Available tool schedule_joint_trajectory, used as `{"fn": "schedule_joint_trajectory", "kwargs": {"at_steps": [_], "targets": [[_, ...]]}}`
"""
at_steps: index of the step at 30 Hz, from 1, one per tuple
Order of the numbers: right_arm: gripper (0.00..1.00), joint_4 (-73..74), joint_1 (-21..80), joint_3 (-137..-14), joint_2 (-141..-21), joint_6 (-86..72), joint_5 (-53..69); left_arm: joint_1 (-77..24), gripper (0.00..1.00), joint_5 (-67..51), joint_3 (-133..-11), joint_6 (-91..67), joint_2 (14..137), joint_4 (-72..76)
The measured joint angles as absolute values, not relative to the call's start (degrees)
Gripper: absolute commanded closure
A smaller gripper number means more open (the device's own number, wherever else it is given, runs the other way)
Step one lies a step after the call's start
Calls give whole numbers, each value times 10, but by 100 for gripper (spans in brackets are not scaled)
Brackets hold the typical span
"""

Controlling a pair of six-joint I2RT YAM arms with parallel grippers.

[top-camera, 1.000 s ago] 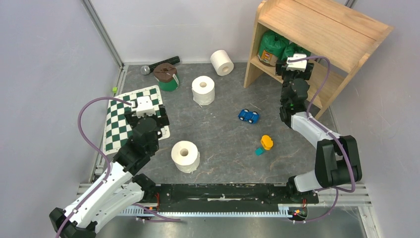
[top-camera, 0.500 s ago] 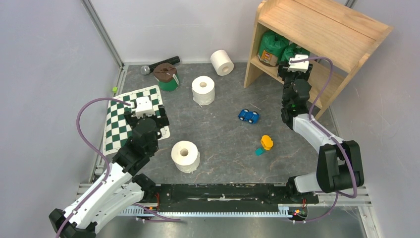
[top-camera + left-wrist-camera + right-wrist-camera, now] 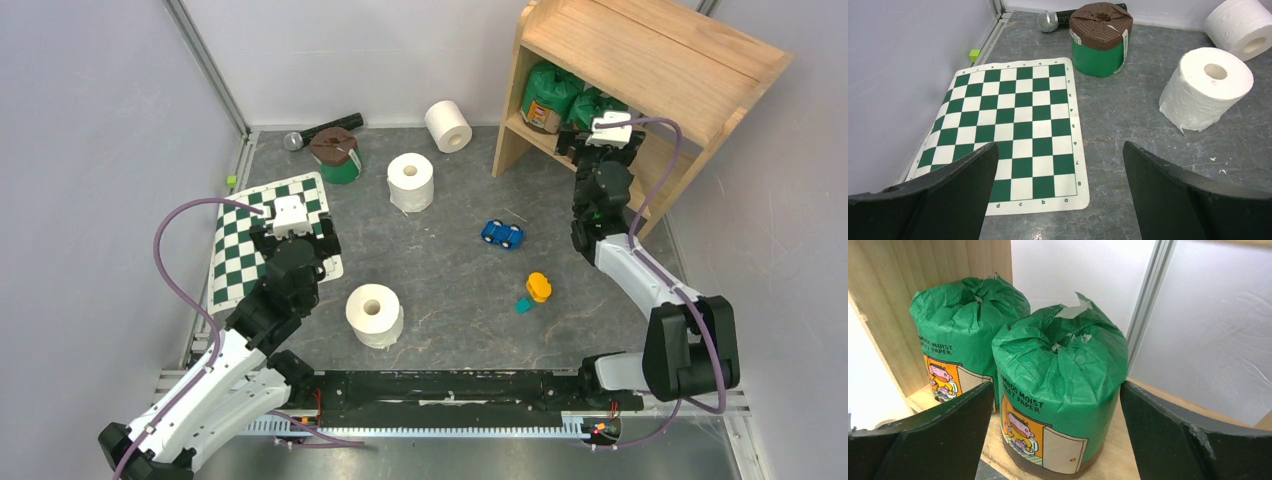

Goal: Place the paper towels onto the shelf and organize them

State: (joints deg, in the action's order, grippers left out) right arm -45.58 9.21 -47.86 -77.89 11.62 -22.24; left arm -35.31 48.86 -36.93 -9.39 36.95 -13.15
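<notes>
The wooden shelf (image 3: pixel 650 60) stands at the back right. Two green-wrapped rolls (image 3: pixel 548 93) stand side by side on its lower tier (image 3: pixel 1153 460). My right gripper (image 3: pixel 600 118) is open, its jaws on either side of the nearer green roll (image 3: pixel 1060 385) without touching it. A third green roll (image 3: pixel 338 156) stands on the floor at the back left, also in the left wrist view (image 3: pixel 1099 37). Three white rolls lie on the floor: one at the back (image 3: pixel 448 125), one in the middle (image 3: pixel 411 181), one near the front (image 3: pixel 374 313). My left gripper (image 3: pixel 297 224) is open and empty above the mat.
A green-white checkerboard mat (image 3: pixel 248 262) lies at the left. A black microphone (image 3: pixel 322 129) lies by the back wall. A blue toy car (image 3: pixel 502 234), an orange toy (image 3: pixel 539 287) and a teal piece (image 3: pixel 524 304) lie right of centre.
My right gripper has shifted a little to the right along the lower tier, and more of the second green roll shows. The left arm has not moved.
</notes>
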Motion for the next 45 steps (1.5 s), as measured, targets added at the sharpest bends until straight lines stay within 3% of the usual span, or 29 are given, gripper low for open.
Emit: {"fn": "schedule_joint_trajectory", "kwargs": {"at_steps": [15, 30, 37, 45], "targets": [[2, -361, 93, -420, -621, 62, -201, -346, 0, 462, -369, -109, 359, -134], [2, -128, 152, -305, -383, 91, 76, -337, 0, 380, -390, -147, 401, -145], [2, -85, 153, -234, -333, 102, 145, -337, 0, 363, -470, -163, 477, -187], [2, -92, 157, -208, -327, 107, 187, -285, 1, 336, -643, -178, 638, -247]]}}
